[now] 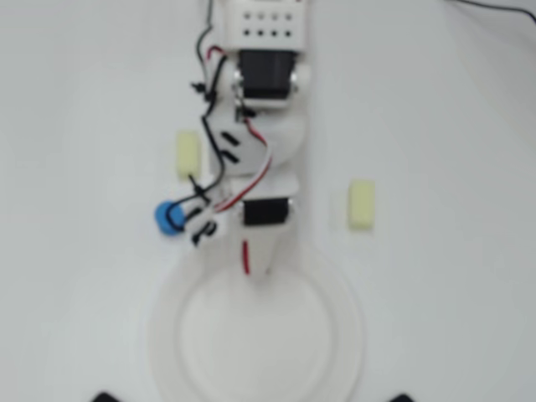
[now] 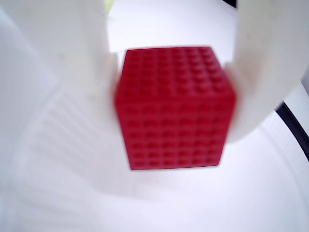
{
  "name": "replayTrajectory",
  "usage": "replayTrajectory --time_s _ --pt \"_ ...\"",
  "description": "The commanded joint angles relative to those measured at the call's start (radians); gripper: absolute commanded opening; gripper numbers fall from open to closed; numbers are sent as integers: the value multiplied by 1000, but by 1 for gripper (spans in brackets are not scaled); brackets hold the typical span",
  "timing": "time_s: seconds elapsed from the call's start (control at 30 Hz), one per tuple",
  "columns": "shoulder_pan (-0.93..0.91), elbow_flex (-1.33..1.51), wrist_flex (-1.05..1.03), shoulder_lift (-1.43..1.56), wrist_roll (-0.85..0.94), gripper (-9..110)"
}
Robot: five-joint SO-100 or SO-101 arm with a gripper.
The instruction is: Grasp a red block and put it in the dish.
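The red block point(image 2: 176, 108), a small textured cube, sits between my two white fingers point(image 2: 72, 48) in the wrist view. My gripper point(image 2: 174, 111) is shut on it. Beneath it lies the dish point(image 2: 58, 159), a white paper plate with a ribbed rim. In the overhead view my gripper point(image 1: 255, 268) points down over the top rim of the dish point(image 1: 339, 335), and only a thin red sliver of the block point(image 1: 245, 255) shows. I cannot tell whether the block touches the plate.
In the overhead view a pale yellow block point(image 1: 188, 154) lies left of the arm and another point(image 1: 362, 204) lies right of it. A blue cylinder point(image 1: 170, 218) stands close to the wrist, left of it in that view. Two black objects point(image 1: 102, 397) sit at the bottom edge.
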State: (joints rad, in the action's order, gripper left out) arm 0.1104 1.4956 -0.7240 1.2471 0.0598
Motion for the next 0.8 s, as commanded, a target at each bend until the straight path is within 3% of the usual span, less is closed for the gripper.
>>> replayTrajectory --time_s 0.0,0.77 --pt "3 -57 -6 8 -3 0" --pt "-8 -57 -137 92 11 22"
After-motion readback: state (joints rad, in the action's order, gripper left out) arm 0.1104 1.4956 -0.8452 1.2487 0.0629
